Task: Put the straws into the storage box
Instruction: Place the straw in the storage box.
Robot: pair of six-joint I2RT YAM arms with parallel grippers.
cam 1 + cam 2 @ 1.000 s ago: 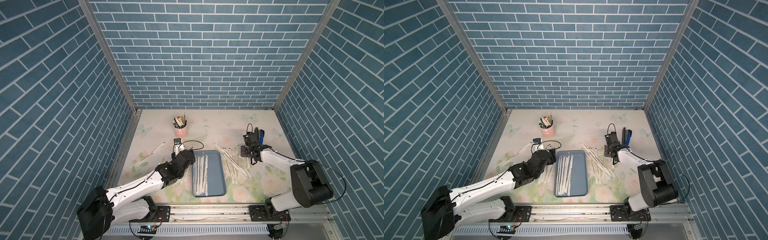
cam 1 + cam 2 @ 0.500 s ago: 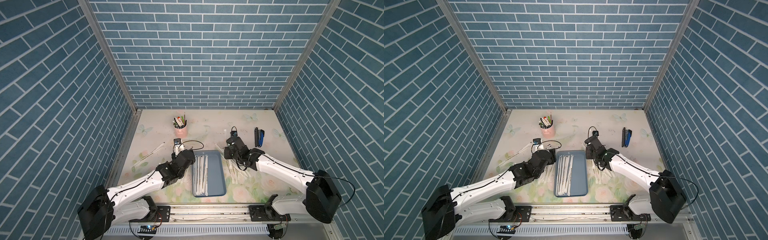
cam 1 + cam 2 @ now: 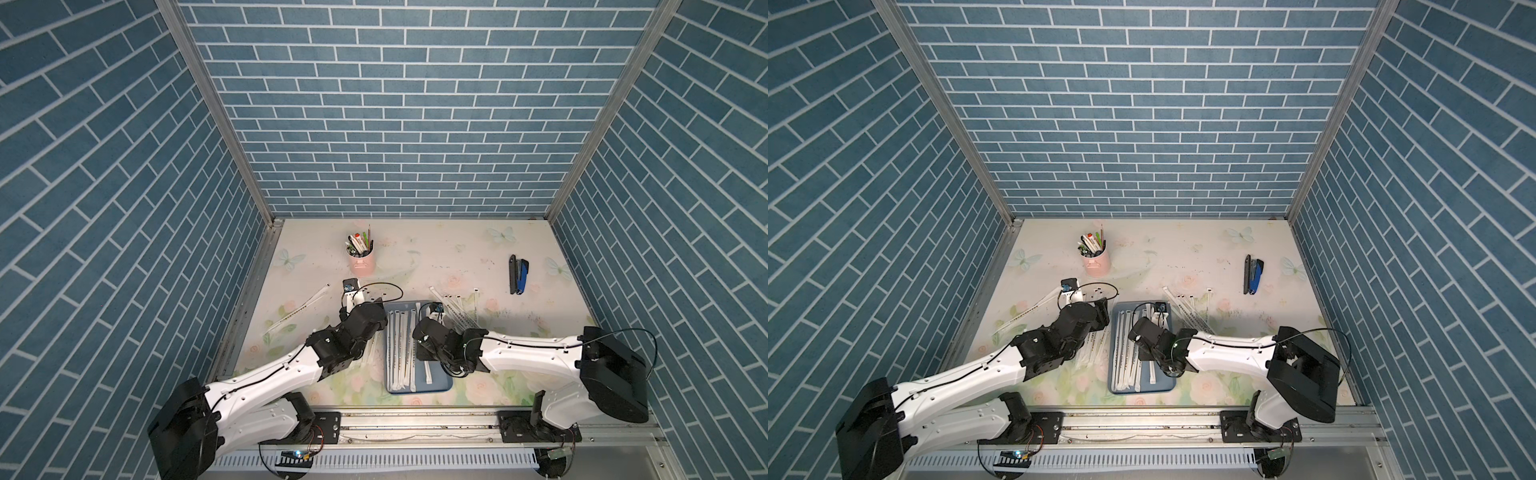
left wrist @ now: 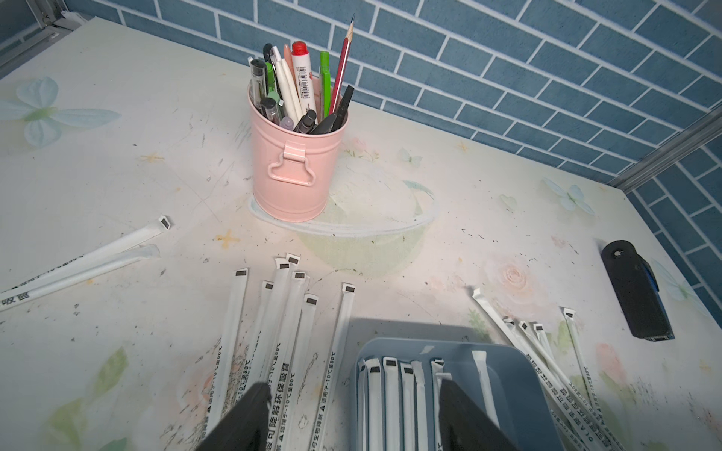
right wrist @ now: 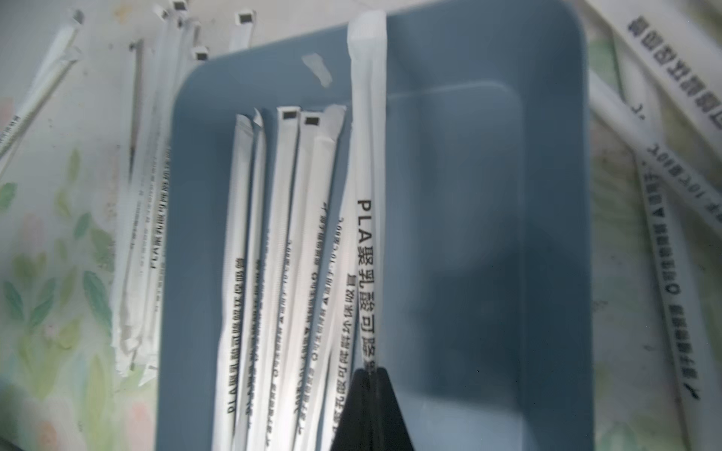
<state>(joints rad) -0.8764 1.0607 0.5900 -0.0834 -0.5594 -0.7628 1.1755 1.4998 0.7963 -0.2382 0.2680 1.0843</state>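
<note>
The floral table (image 3: 457, 257) fills the lower middle of both top views. The left arm (image 3: 266, 374) reaches up from the lower left and the right arm (image 3: 532, 361) comes in from the lower right. Both end at the blue storage box (image 3: 440, 384), lying at lower centre.

Above and left of the box stands a pink cup (image 3: 362, 262) of pens (image 4: 297, 78). A stapler (image 3: 518, 274) lies at the upper right.

Loose straws (image 3: 459, 311) fan out just right of the box, more lie along its left side, and two lie well to the left. Several rest side by side in the box's left half.

The right gripper (image 5: 371, 373) has its jaws pinched tight on the held straw (image 5: 367, 156) over the box's middle. The left gripper (image 4: 351, 384) has its jaws spread wide with nothing gripped, one finger over the loose straws and one over the box's corner.
</note>
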